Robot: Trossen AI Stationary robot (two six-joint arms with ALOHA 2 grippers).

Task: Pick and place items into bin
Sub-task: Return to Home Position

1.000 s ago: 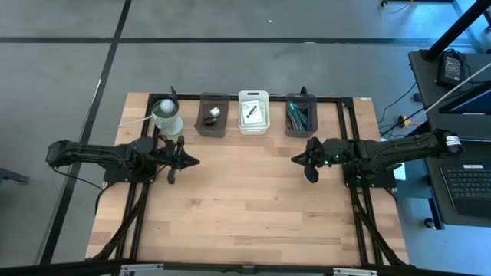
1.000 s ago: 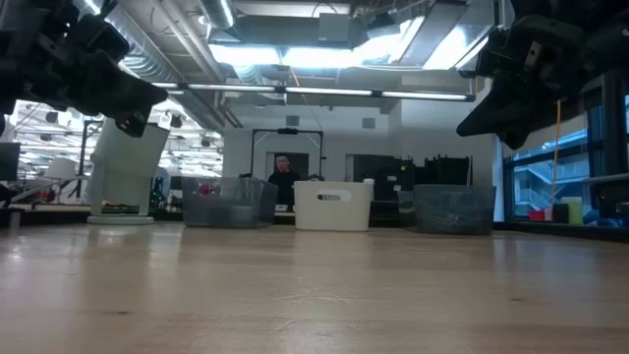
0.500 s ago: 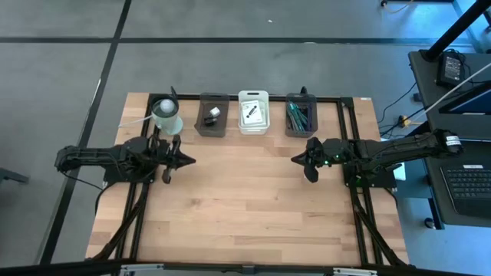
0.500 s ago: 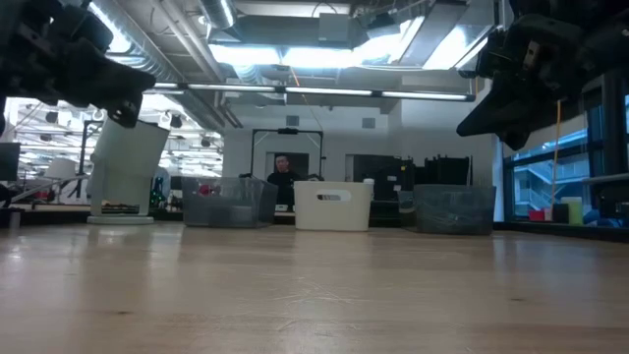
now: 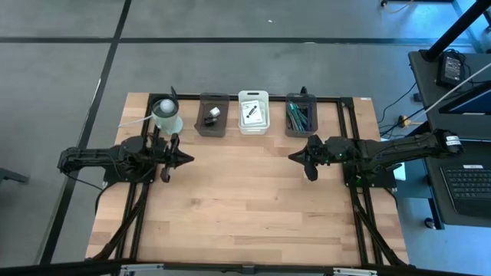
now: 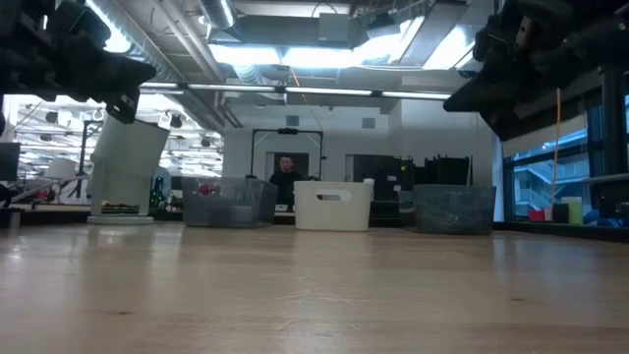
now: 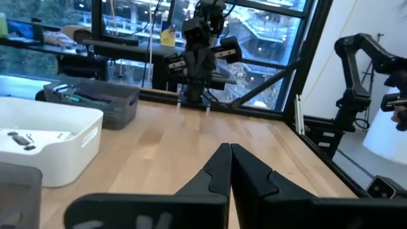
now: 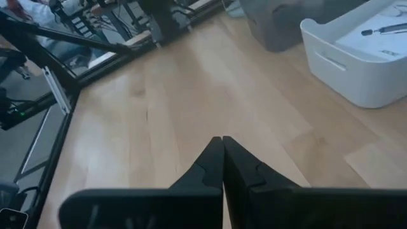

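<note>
At the far edge, centre: the white bin (image 5: 253, 112) sits on the surface (image 5: 245, 215), and a white square packet (image 5: 252, 114) with a black mark lies flat inside it.
Left dark bin (image 5: 202, 123): just beside the white bin, on the left arm's side; a small white-and-grey piece (image 5: 214, 113) lies in it.
Right dark bin (image 5: 300, 130): just beside the white bin on the other side; teal and grey ties (image 5: 297, 116) lie in it.
White cylinder (image 5: 166, 115): upright at the far left corner, next to the left dark bin.
Left pincer (image 5: 189, 159): raised above the wood, near the cylinder and in front of the left dark bin, pointing toward the middle; its fingers meet tip to tip and grip nothing.
Right pincer (image 5: 291, 158): raised on the opposite side, in front of the right dark bin, facing the left one and well apart from it; its fingers are pressed together, gripping nothing.
Room behind: in the low view a person (image 6: 285, 177) stands well beyond the row of bins.
</note>
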